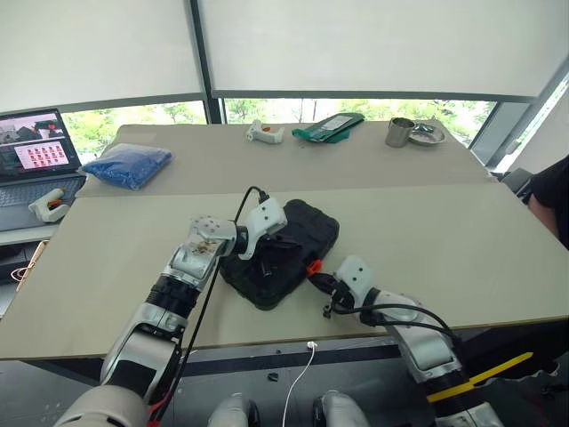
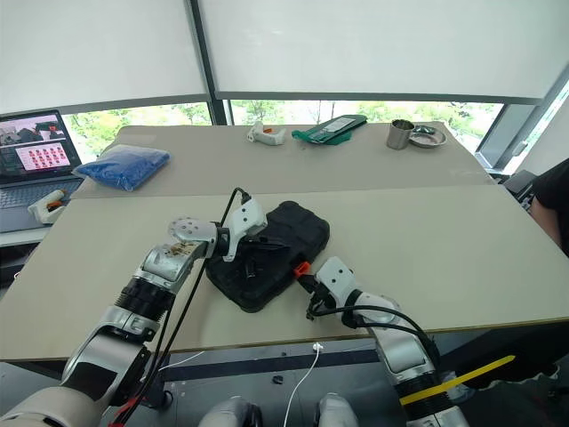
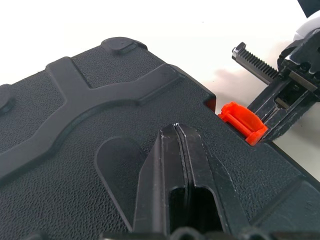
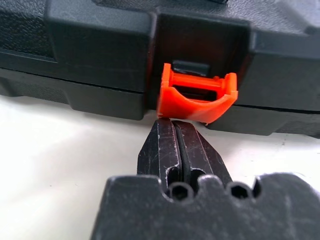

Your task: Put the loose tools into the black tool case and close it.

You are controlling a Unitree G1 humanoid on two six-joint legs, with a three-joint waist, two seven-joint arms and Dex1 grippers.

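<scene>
The black tool case lies shut on the beige table, with its small orange latch on the edge facing me. My left gripper is shut, its tips resting on the textured lid near the latch side. My right gripper is also shut. It is low over the table, its tips just below the orange latch, touching or nearly touching its lower lip. In the left wrist view the right gripper sits beside the latch. The loose tools are out of view.
At the back of the table are a blue bag, a white-and-orange tool, a green packet, a metal cup and a metal dish. A laptop stands far left. A person is at the right edge.
</scene>
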